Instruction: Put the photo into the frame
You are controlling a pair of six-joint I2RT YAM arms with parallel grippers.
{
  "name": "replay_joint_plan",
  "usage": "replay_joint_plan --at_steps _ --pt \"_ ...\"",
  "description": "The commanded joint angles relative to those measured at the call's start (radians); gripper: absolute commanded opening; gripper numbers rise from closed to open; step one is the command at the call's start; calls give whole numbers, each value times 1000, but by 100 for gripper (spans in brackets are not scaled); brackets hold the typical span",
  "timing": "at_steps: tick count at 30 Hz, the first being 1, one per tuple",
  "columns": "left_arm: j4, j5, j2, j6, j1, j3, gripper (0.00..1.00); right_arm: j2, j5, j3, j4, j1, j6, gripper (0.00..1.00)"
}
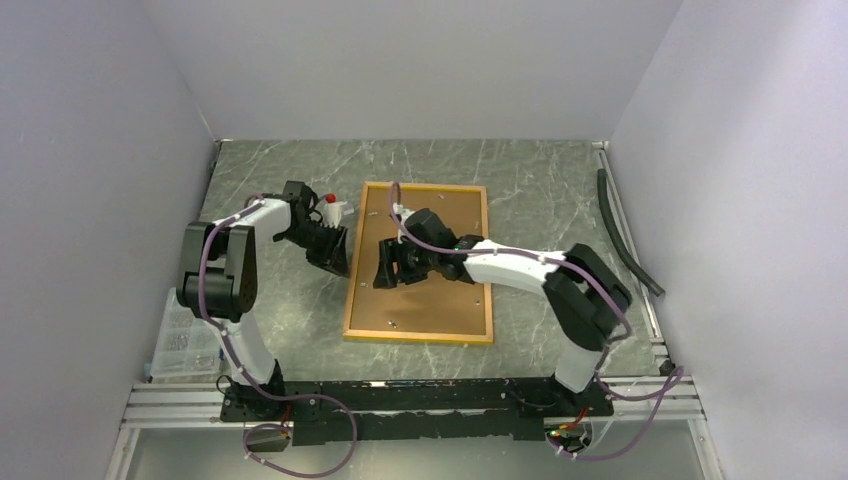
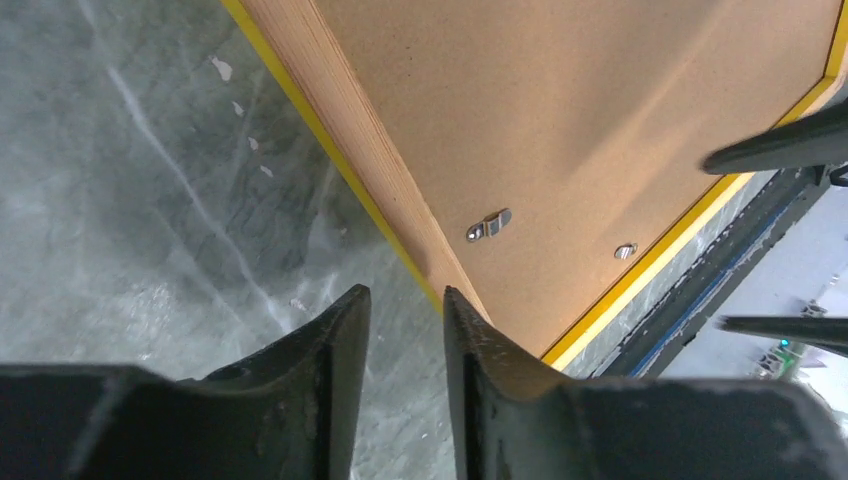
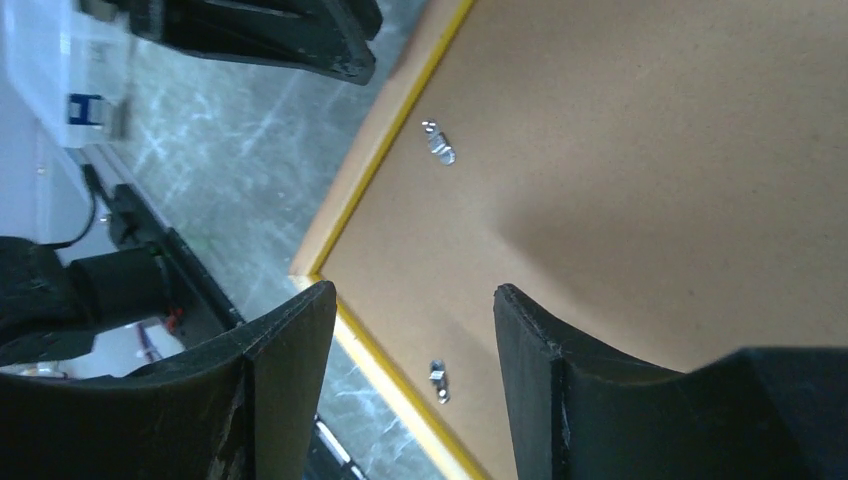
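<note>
The frame (image 1: pixel 415 337) lies face down on the table, its paler wood back up and a yellow edge showing. A plain brown backing board (image 1: pixel 440 300) fills it. The photo is hidden. My left gripper (image 1: pixel 335 255) is low at the frame's left rail (image 2: pixel 370 170); its fingers (image 2: pixel 404 295) stand a narrow gap apart with nothing between them. My right gripper (image 1: pixel 390 272) hovers over the left part of the board (image 3: pixel 620 170), its fingers (image 3: pixel 415 290) partly open and empty. Small metal tabs (image 2: pixel 488 226) (image 3: pixel 440 148) sit along the board's edge.
A small white part with a red tip sits on my left gripper's wrist. A clear plastic box (image 1: pixel 185 340) sits at the near left. A black hose (image 1: pixel 625 230) lies along the right wall. Walls close in three sides.
</note>
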Motion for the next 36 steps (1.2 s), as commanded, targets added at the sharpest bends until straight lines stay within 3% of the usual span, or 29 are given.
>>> replay_joint_plan --at_steps 1,19,36 --pt "-9 76 51 -24 -1 28 35 110 -51 66 111 12 -15 62" --pt "19 117 104 -9 0 13 21 287 -94 171 196 24 -22 59" --pt "13 104 113 6 0 23 11 332 -138 172 250 24 9 51"
